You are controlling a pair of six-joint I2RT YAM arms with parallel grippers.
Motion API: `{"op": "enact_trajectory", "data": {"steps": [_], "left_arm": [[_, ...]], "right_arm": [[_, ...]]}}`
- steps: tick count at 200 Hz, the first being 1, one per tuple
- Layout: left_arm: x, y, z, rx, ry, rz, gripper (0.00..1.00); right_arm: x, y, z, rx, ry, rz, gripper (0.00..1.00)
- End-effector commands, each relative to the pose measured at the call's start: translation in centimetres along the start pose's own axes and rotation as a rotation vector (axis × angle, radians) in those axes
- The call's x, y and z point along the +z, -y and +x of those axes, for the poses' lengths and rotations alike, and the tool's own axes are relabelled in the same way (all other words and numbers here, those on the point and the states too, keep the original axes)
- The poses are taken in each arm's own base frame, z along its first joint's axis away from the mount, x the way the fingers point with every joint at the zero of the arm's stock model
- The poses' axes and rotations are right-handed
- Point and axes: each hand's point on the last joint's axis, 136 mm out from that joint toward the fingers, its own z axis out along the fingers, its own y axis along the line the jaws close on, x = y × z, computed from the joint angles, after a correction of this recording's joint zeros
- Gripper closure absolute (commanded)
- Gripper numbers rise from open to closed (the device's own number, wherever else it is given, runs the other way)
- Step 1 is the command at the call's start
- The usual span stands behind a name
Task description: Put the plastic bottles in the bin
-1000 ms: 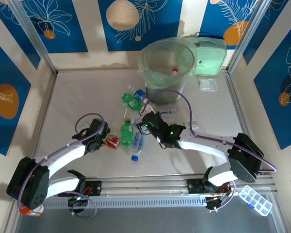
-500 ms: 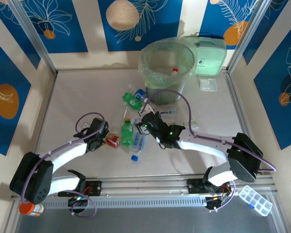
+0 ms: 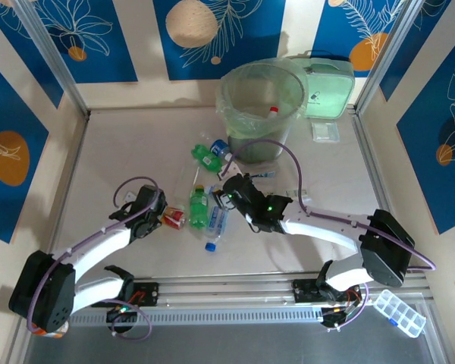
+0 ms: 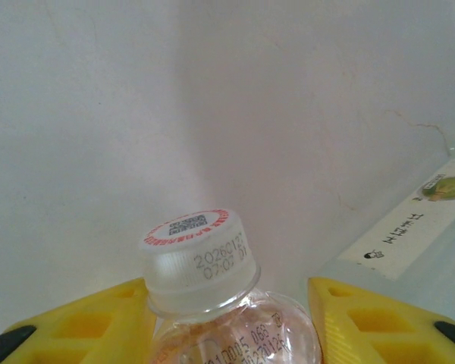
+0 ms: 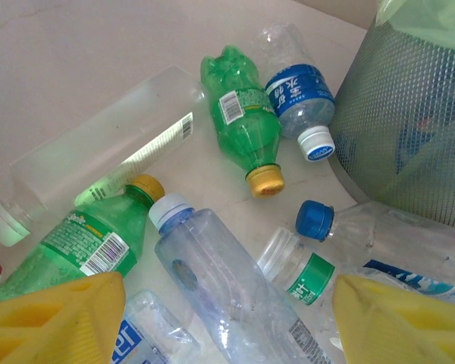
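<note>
Overhead, the pale table [image 3: 129,144] sits inside a metal frame, with cream walls behind carrying blue panels [image 3: 212,30] painted with leaves and fruit. The bin [image 3: 256,149] stands at the far side, a red-capped bottle [image 3: 273,111] lying inside its green bag and a mint-green case [image 3: 327,91] just beside it on the right. The plastic bottles [image 3: 205,189] are scattered on the table in front of the bin, the nearest touching its base. The left gripper [image 3: 161,217], well in front and to the left of the bin, is closed on a red-labelled bottle [image 3: 175,219]. The right gripper [image 3: 226,199] hovers over the bottles just in front of the bin. From the left wrist, the yellow fingers [image 4: 98,318] press both sides of that clear bottle, its white cap [image 4: 199,254] pointing out over bare pale tabletop. From the right wrist, the fingers [image 5: 53,318] stand wide apart with nothing between them. Below lie green bottles [image 5: 243,114] with yellow caps, a blue-labelled bottle [image 5: 299,95] and clear ones by the bin's mesh wall [image 5: 409,114], plus a long clear bottle [image 5: 98,152] farther from it.
</note>
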Motion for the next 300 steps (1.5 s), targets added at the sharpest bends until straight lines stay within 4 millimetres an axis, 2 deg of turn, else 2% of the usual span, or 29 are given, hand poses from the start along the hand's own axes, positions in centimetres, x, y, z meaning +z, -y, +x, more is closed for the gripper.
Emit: {"op": "enact_trajectory", "data": {"steps": [1,34,48,67,117,139,156,198,225,242,271,300], "left_arm": [[-0.6,-0.7,-0.9,0.007,0.038,-0.012,0.82],[-2.3,0.5,-2.3,0.028,0.093,0.063,0.86],[-3.2,1.3,-2.9,0.047,0.12,0.125,0.91],[-4.4,3.1,-3.3,0.09,0.148,0.26,0.97],[-8.2,7.6,-3.0,0.25,0.193,0.586,0.98],[-9.9,9.8,-1.7,0.324,0.178,0.781,0.99],[-12.1,11.8,-0.6,0.39,0.175,0.953,1.0],[-13.8,13.7,1.0,0.439,0.126,1.092,1.0],[-15.1,15.6,3.2,0.492,0.038,1.21,1.0],[-15.4,16.4,4.8,0.52,-0.014,1.272,1.0],[-15.0,17.1,6.1,0.541,-0.068,1.292,1.0],[-15.0,17.3,7.5,0.586,-0.077,1.284,1.0]], "right_arm": [[-0.7,0.3,-1.0,0.031,0.051,0.007,0.27],[-0.7,0.5,-1.0,0.044,0.051,0.003,0.27],[-0.8,0.5,-1.0,0.054,0.053,-0.003,0.27],[-0.8,0.6,-0.9,0.07,0.05,-0.012,0.27],[-1.9,0.7,-1.3,0.173,0.081,-0.126,0.28],[-3.0,0.0,-1.8,0.221,0.12,-0.24,0.28],[-3.8,-0.4,-2.0,0.245,0.138,-0.321,0.28],[-5.2,-1.9,-2.5,0.249,0.153,-0.469,0.24],[-5.4,-3.9,-2.5,0.236,0.11,-0.587,0.17],[-5.5,-5.4,-2.4,0.256,0.064,-0.694,0.09],[-6.0,-6.9,-2.5,0.292,0.042,-0.819,0.05],[-5.4,-8.0,-1.8,0.249,0.002,-0.807,0.05]]}}
